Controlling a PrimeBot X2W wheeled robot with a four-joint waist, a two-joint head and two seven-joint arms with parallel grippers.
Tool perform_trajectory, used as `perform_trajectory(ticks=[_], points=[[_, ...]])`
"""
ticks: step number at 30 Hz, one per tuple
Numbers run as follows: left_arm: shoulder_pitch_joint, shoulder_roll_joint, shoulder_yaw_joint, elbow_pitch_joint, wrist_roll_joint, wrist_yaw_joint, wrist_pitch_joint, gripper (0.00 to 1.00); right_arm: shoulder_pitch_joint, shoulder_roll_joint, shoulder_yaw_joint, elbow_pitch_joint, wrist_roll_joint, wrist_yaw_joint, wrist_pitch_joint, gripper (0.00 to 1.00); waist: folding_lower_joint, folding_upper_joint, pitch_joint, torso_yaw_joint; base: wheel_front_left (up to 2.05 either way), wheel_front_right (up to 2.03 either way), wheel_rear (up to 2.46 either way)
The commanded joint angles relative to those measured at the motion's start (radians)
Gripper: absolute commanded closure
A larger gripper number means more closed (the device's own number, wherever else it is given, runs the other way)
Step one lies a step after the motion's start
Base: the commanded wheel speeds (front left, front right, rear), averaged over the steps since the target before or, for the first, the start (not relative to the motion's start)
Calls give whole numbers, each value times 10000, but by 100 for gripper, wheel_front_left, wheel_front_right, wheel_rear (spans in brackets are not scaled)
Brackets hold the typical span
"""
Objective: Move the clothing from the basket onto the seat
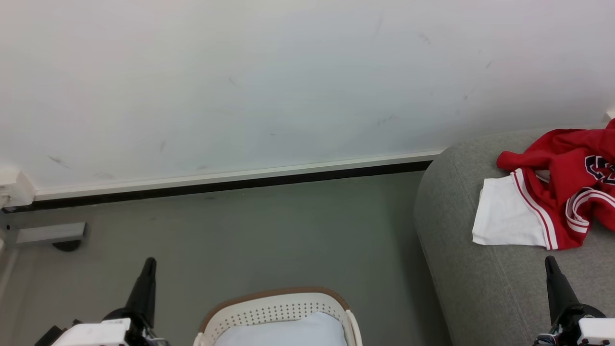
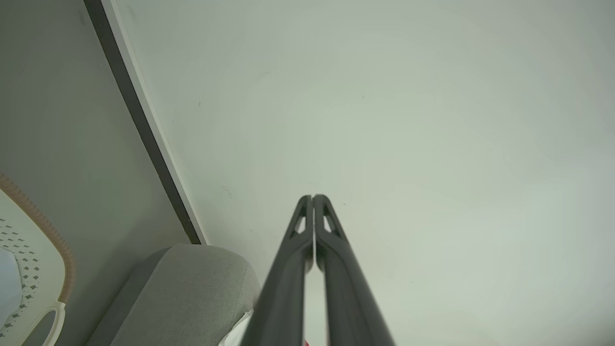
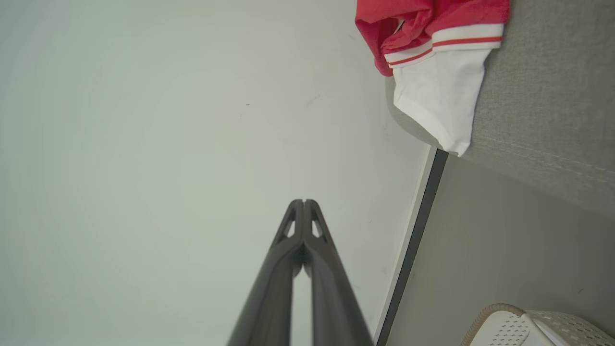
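Grey seat [image 1: 473,298] bears clothing [image 1: 559,194]; left end effector [image 1: 150,262], right end effector [image 1: 549,260] closed, empty.

A plain white wall [image 1: 288,72], flecked with faint dark scuffs, meets a dull grey-green floor [image 1: 269,230] along a pale skirting strip [image 1: 240,175] with a dark line under it. At the far left a small white box [image 1: 14,188] sits against the wall at skirting height, with a flat grey bar [image 1: 50,233] on the floor just below it. At the right stands a light grey upholstered seat [image 1: 456,269] with a rounded corner, near the wall; the light is soft and even.
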Motion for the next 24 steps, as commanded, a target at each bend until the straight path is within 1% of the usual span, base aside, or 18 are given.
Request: perform_trajectory(ticks=[1, 24], points=[[-87, 18, 20, -8, -142, -11, 35, 100, -123, -67, -35, -54, 18, -21, 27, 100, 0, 0, 0, 0, 0, 0, 0], [-87, 18, 19, -9, -143, -11, 34, 100, -123, -67, -35, -54, 18, -21, 27, 100, 0, 0, 0, 0, 0, 0, 0]])
